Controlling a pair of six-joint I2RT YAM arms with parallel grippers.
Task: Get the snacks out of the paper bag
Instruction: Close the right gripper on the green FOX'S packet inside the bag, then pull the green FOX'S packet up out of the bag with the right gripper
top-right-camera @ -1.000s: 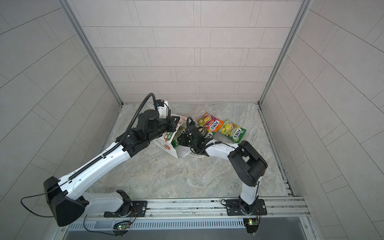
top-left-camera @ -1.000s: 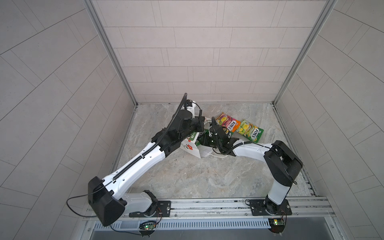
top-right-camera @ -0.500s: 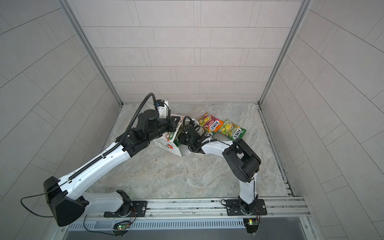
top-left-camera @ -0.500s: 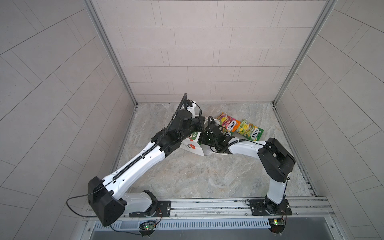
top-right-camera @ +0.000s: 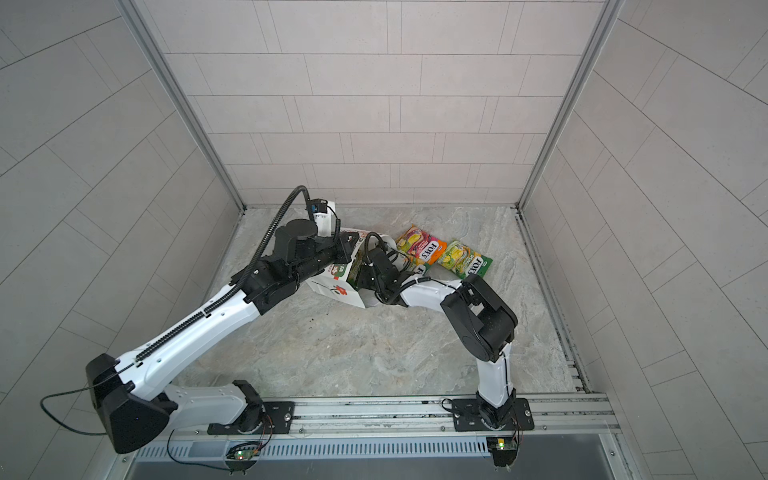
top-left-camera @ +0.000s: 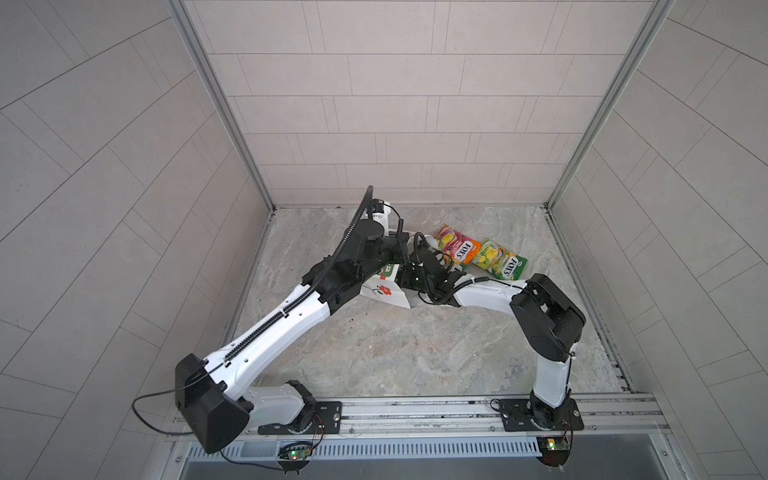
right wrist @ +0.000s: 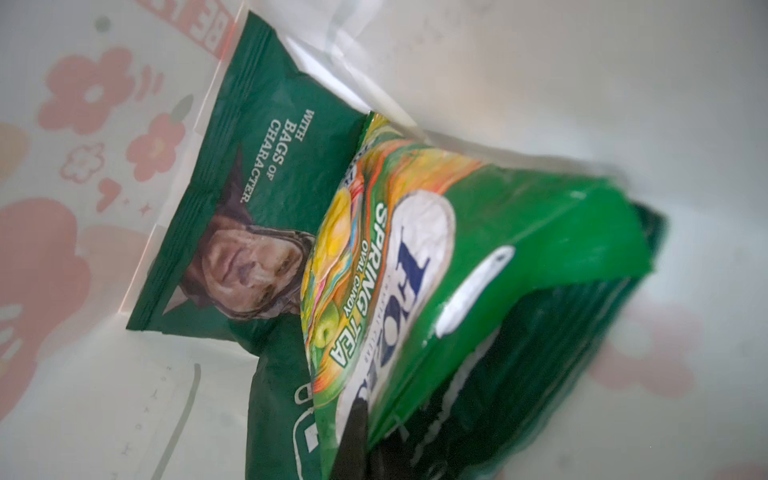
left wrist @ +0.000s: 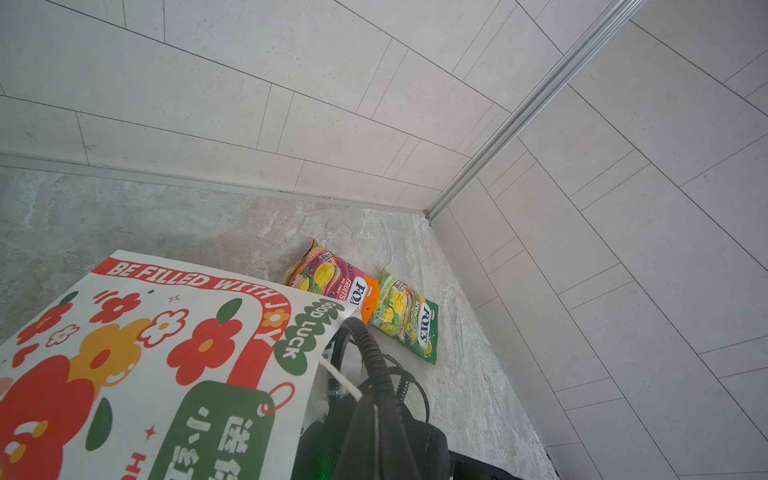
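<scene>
— Looking at the grey marbled tabletop (top-left-camera: pixel 374 357), what is lying on it?
— The tall white paper carrier bag (top-left-camera: pixel 376 286) with the red flower is lying on its side in the middle, and the left jaws are holding its edge, closed tight.
— And inside?
— The large dark green crisp bag (right wrist: pixel 249 174) with a face is sitting deep inside; the right jaws are clamping a glossy green-yellow pouch (right wrist: pixel 478 257) before it. An orange-pink pouch (top-left-camera: pixel 455 246) and another green-yellow pouch (top-left-camera: pixel 500 262) are lying touching, just beside the mouth.
</scene>
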